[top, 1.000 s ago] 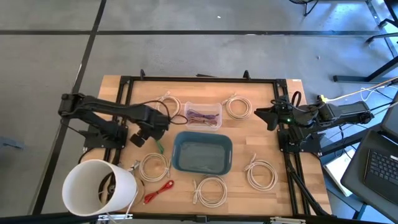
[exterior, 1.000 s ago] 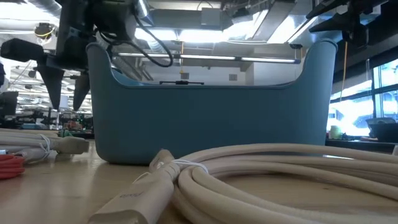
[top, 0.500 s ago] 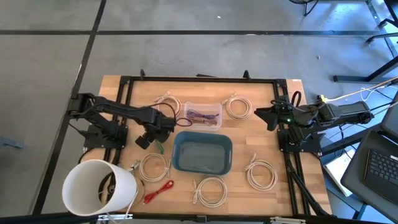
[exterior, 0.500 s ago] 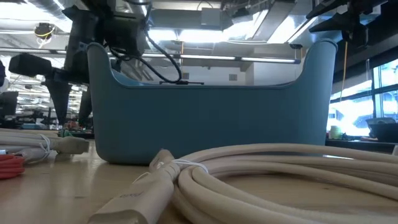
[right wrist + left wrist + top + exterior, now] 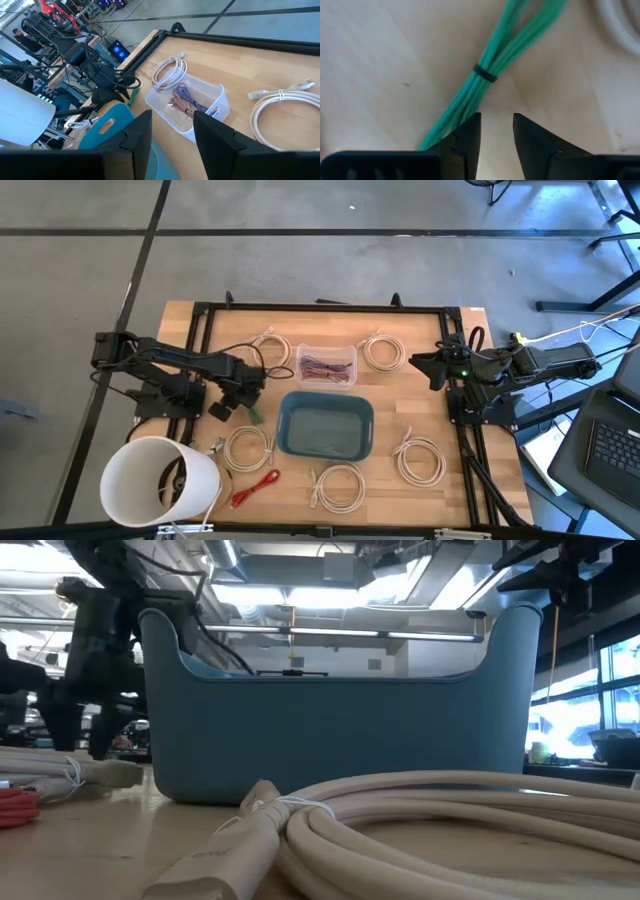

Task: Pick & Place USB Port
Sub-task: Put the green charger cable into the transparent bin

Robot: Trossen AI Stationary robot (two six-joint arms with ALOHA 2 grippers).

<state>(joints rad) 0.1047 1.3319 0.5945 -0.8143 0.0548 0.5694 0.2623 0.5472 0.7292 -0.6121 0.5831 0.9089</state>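
Left gripper (image 5: 497, 131) open, empty, low over green cable (image 5: 490, 80). Bundle just ahead of fingertips, long axis slanting across gap. Right gripper (image 5: 172, 131) parked far off, open, empty.

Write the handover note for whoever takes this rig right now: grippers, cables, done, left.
Left gripper: open, empty, low over the bundled green cable lying on the wooden table, just left of the blue plastic bin.
Right gripper: open, empty, parked at the table's right edge.
Done: nothing visible inside the bin; the green cable is not gripped.
Left: close on the green cable, lift it, and probably drop it in the bin.
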